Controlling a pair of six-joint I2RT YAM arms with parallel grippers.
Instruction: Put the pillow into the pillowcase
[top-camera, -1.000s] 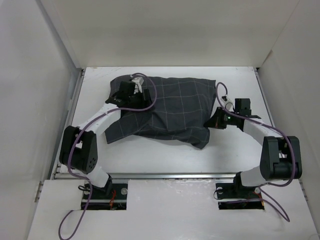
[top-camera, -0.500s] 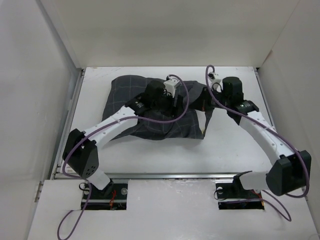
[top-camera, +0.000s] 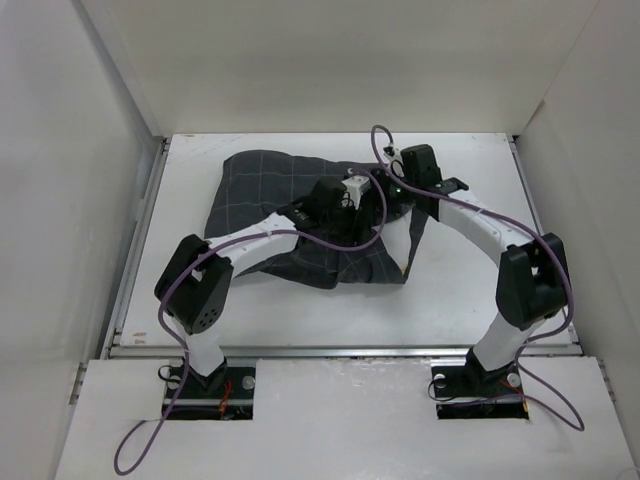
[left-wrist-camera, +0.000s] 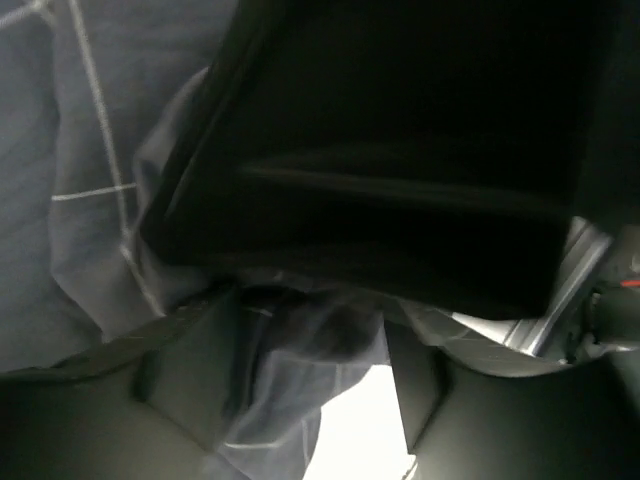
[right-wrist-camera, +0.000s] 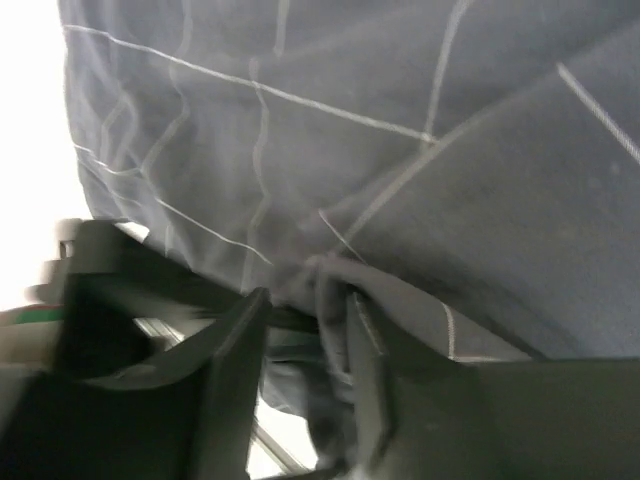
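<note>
while it sits partly open, right pincer (right-wrist-camera: 307, 300) straddles the pillowcase (right-wrist-camera: 450, 150).

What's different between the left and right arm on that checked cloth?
The left arm stretches across the pillowcase; the right arm curves around its right edge. The left claw has wider-set fingers, loose cloth between; the right claw has a loose fold between its fingers. Both work the same end.

The white counter (top-camera: 300, 310), enclosed by white wall panels (top-camera: 340, 60) on its left, far and right sides, carries the dark grey windowpane-check pillowcase (top-camera: 255, 185). The pillowcase lies rumpled and bulging across the far half, reaching close to the far-left corner.
</note>
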